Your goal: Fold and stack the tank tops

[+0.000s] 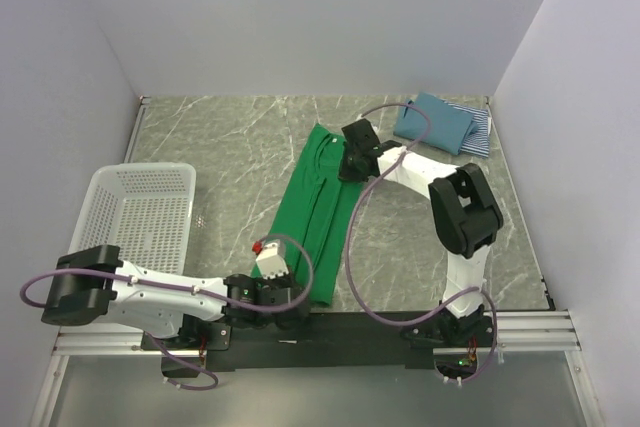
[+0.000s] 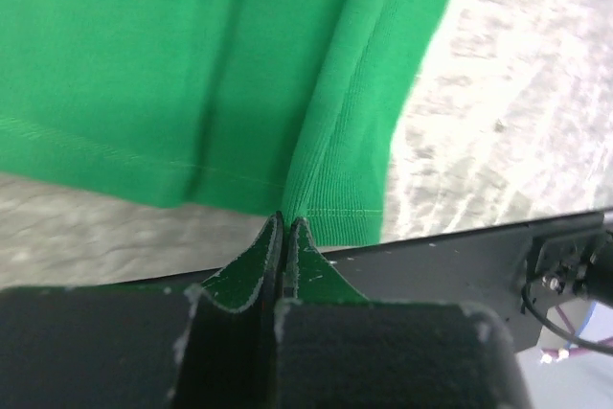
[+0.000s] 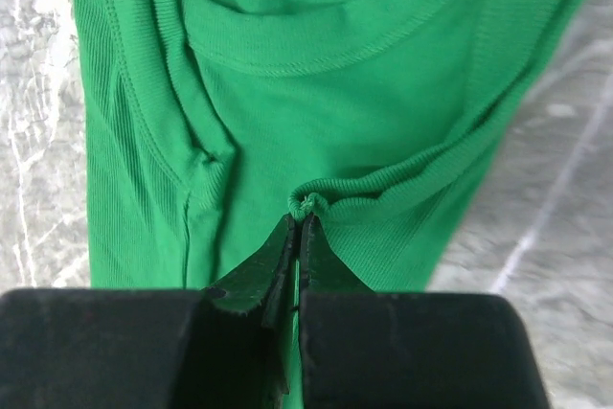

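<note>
The bright green tank top (image 1: 318, 212) lies as a long strip down the middle of the table. My left gripper (image 1: 290, 299) is shut on its near hem (image 2: 330, 208), the fabric pinched between the fingertips. At the far end my right gripper (image 1: 352, 162) is shut on the ribbed strap edge (image 3: 383, 200) of the green tank top (image 3: 316, 112). In the far right corner the teal-blue tank top (image 1: 432, 119) lies folded on top of the folded navy-and-white striped one (image 1: 479, 135).
A white mesh basket (image 1: 140, 212) stands at the left side of the table. A black rail (image 1: 380, 325) runs along the near edge, right below the green hem. Walls close in the back and both sides.
</note>
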Robot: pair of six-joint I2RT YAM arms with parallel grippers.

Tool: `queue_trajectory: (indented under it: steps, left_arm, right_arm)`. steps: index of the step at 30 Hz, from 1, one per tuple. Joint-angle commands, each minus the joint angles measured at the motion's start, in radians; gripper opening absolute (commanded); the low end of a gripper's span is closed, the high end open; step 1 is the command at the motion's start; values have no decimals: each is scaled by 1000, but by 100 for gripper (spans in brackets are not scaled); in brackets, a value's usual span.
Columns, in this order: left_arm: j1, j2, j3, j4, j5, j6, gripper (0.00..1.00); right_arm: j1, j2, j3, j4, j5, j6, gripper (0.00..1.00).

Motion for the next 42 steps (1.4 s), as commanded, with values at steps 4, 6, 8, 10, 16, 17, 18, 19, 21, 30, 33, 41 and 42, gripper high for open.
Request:
queue_trajectory:
  steps: [4,6,8,10,16,17,18,19,21,30,33,41,42]
  left_arm:
    - [0,-80,-41,-136,-21,-105,0]
    - [1,-106,-47,-145,-24,-113,1]
    - [3,-128,-58,-157,-29,-119,1]
    - [3,-137,-66,-164,-32,-122,1]
    - [3,-136,-71,-167,-26,-116,1]
    - [4,-127,-71,-167,-23,-116,1]
    - [4,-123,-71,-168,-23,-122,1]
    - [4,-119,-69,-173,-23,-124,1]
    - [6,-114,-71,-171,-21,-124,2]
    - [23,-137,-86,-174,-26,-113,10]
    - [23,-151,-64,-196,-46,-104,14]
    - [23,-163,-15,-239,-72,-67,24]
    - [23,-166,-11,-239,-72,-59,27]
  right_arm:
    - [40,67,123,-25,64,14,0]
    - [46,76,144,-31,66,15,0]
    - [52,93,173,-47,71,14,0]
    - [60,110,192,-59,77,11,0]
    - [81,127,236,-91,127,5,0]
    - [83,127,250,-100,132,2,0]
    - [89,138,258,-105,136,-5,0]
    - [89,145,267,-111,147,-8,0]
    - [94,171,298,-137,152,-15,0]
    - [103,224,330,-145,163,-43,4]
    - [101,207,313,-108,157,-58,9]
    - [107,204,336,-111,166,-95,15]
    - [108,207,339,-113,169,-98,19]
